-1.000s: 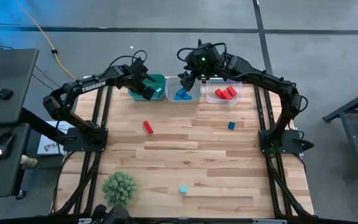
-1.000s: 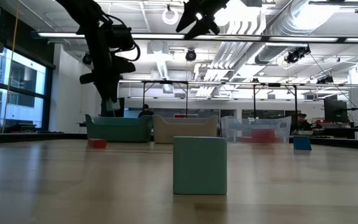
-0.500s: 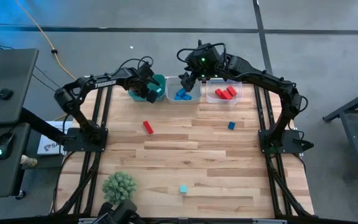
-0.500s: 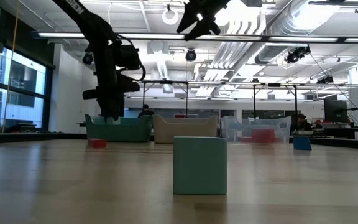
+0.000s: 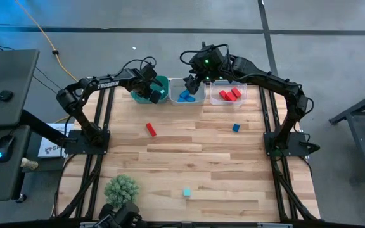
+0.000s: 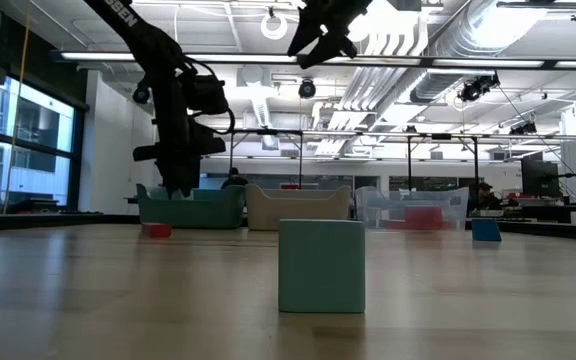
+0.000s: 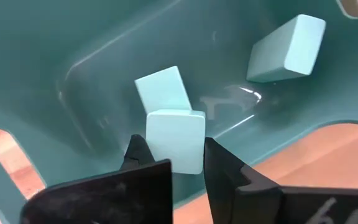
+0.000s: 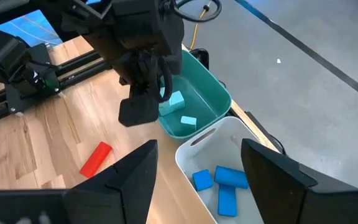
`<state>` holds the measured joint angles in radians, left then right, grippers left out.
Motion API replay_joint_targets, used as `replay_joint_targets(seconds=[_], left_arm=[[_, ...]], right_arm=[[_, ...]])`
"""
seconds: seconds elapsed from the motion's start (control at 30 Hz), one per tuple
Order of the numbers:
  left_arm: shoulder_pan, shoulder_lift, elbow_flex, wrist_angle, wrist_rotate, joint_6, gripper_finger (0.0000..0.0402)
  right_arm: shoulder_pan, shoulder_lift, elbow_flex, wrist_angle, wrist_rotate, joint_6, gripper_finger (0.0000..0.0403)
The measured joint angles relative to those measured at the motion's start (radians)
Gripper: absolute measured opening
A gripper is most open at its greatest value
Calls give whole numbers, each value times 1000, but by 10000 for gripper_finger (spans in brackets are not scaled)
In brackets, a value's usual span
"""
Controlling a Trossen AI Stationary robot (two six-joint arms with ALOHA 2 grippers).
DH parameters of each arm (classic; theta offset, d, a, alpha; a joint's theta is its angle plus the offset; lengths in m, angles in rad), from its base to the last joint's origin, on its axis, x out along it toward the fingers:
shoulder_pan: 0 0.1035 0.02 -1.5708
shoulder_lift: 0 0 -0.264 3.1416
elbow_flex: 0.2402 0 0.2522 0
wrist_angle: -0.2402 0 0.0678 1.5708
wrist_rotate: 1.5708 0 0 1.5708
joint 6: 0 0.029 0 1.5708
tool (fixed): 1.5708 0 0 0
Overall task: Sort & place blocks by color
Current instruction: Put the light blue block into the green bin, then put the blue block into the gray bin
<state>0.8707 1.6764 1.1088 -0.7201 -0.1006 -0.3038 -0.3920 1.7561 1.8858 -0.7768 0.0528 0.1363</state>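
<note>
In the left wrist view a light teal block [image 7: 176, 140] sits between the fingers of my left gripper [image 7: 178, 163], which is shut on it low inside the teal bin [image 5: 161, 83]. Two more teal blocks [image 7: 162, 88] [image 7: 288, 48] lie on the bin's floor. My right gripper [image 8: 197, 182] hangs open and empty above the white middle bin [image 5: 185, 83], which holds blue blocks [image 8: 222, 182]. Red blocks [image 5: 228, 94] lie in the clear bin. On the table rest a red block [image 5: 151, 129], a blue block [image 5: 236, 128] and a teal block [image 5: 186, 192]. My left gripper pinches the light teal block by two opposite side faces [image 7: 194, 146] between its two fingers [image 7: 219, 163]. The fingers come steeply from above, pointing down into the teal bin. Whether the block's underside rests on the bin floor, I cannot tell.
The three bins stand in a row at the table's far edge. A green spiky plant ball [image 5: 121, 189] sits at the near left. The wooden top between the bins and the near edge holds only the three loose blocks and the plant ball.
My left gripper has gone down into the teal bin with the teal block still between its fingers, and has shifted a little toward the table's right edge. Over the last half second it has kept still.
</note>
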Motion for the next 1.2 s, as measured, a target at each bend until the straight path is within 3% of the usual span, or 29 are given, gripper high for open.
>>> replay_joint_targets(seconds=[0.53, 0.77, 1.2], left_arm=[[4, -1, 1, -1, 8, 53, 133], [4, -4, 67, -78, 11, 159, 138], [-2, -6, 286, -161, 13, 306, 136]], right_arm=[[32, 0, 0, -276, -64, 272, 223], [123, 0, -5, -442, 24, 399, 223], [293, 0, -5, -675, 212, 781, 223]])
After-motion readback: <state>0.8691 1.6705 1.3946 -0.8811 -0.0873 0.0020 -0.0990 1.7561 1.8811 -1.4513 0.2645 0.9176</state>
